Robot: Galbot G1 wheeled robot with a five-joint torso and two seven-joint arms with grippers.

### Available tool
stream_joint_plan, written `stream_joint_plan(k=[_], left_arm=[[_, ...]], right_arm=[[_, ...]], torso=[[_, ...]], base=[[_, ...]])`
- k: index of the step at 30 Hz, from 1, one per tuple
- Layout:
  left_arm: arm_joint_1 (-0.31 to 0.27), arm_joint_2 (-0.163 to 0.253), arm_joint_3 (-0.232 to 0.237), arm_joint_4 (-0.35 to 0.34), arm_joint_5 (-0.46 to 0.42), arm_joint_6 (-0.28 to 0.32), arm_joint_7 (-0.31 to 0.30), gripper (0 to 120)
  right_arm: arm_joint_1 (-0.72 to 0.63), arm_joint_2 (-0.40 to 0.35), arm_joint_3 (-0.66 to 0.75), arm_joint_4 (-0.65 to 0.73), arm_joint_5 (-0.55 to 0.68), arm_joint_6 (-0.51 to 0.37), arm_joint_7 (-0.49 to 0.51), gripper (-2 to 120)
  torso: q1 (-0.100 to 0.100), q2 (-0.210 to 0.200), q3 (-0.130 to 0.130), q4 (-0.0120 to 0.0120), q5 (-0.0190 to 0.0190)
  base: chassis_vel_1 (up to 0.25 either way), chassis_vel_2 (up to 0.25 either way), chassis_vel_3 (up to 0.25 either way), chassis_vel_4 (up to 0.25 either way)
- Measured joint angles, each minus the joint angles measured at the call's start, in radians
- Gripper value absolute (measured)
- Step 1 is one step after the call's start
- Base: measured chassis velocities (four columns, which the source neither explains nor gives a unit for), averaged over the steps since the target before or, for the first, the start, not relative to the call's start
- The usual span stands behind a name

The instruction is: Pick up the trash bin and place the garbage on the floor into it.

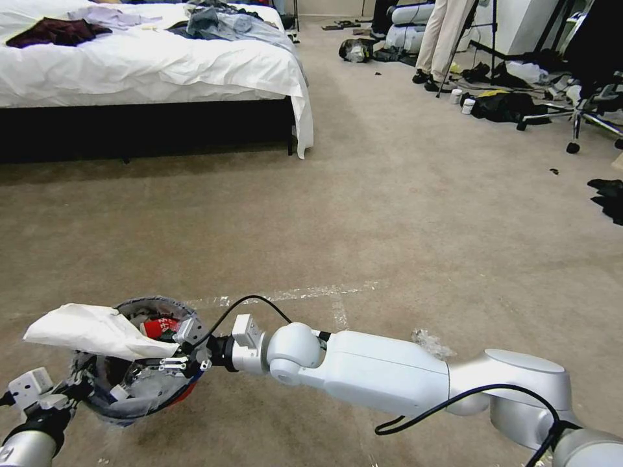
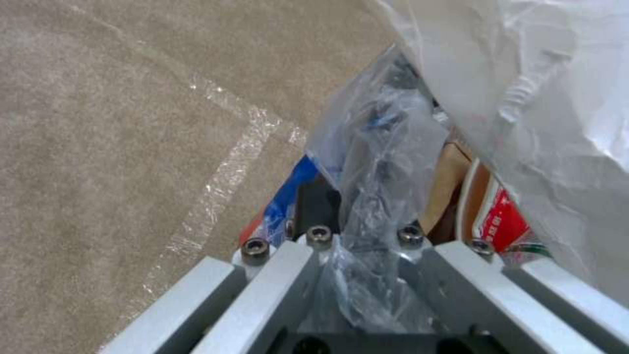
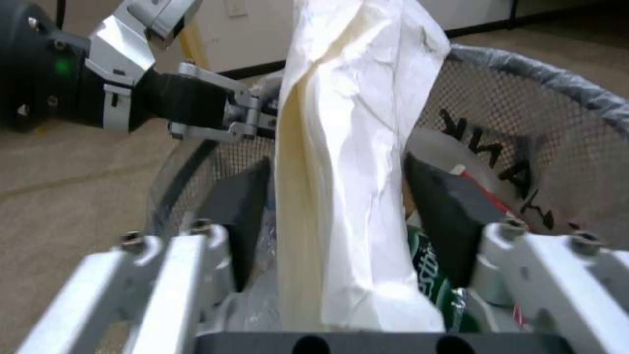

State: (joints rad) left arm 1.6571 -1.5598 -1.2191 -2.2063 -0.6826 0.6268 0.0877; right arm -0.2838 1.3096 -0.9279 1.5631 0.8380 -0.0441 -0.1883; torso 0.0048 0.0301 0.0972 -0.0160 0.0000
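The trash bin (image 1: 139,383), red with a clear lettered bag, hangs just above the floor (image 1: 363,214) at my lower left. My left gripper (image 1: 76,388) is shut on its rim, with bag plastic (image 2: 383,147) pinched between the fingers. My right gripper (image 1: 174,360) is over the bin's mouth, opening around a flat white slipper-like piece of garbage (image 1: 94,331) that lies across the rim and sticks out to the left. In the right wrist view this white piece (image 3: 354,162) fills the gap between the pads (image 3: 239,221), above the bin's wall (image 3: 524,142). Red wrappers (image 2: 501,219) lie inside. Clear wrap (image 1: 431,344) lies on the carpet.
A bed (image 1: 149,71) with white sheets stands at the back left. Dark clothes piles (image 1: 506,104), an office chair (image 1: 584,110) and a standing person's legs (image 1: 441,39) fill the back right. Tape lines (image 1: 292,295) cross the open carpet ahead.
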Motion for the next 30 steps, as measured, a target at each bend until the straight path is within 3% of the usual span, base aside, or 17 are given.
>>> stream_joint_plan(k=[1,3,10,25,30], left_arm=[[0.0,0.0,0.0,0.0,0.0,0.0,0.0,1],[-0.001,0.0,0.0,0.0,0.0,0.0,0.0,1],[-0.001,0.004,-0.001,0.001,0.001,0.0,-0.001,1],[-0.001,0.005,0.001,0.016,0.007,0.0,-0.002,1],[0.0,0.01,-0.001,0.021,0.008,0.0,-0.002,1]], right_arm=[[0.0,0.0,0.0,0.0,0.0,0.0,0.0,57],[-0.001,-0.005,0.003,0.006,-0.001,0.0,0.001,71],[-0.006,-0.025,0.016,0.029,-0.005,0.001,0.001,96],[-0.023,-0.064,0.086,0.079,-0.01,0.018,-0.003,100],[-0.053,-0.095,0.195,0.12,-0.003,0.027,-0.007,100]], torso=[[0.0,0.0,0.0,0.0,0.0],[0.0,0.0,0.0,0.0,0.0],[0.0,0.0,0.0,0.0,0.0],[0.0,0.0,0.0,0.0,0.0001],[0.0,0.0,0.0,0.0,0.0002]], base=[[0.0,0.0,0.0,0.0],[0.0,0.0,0.0,0.0],[0.0,0.0,0.0,0.0],[0.0,0.0,0.0,0.0],[0.0,0.0,0.0,0.0]])
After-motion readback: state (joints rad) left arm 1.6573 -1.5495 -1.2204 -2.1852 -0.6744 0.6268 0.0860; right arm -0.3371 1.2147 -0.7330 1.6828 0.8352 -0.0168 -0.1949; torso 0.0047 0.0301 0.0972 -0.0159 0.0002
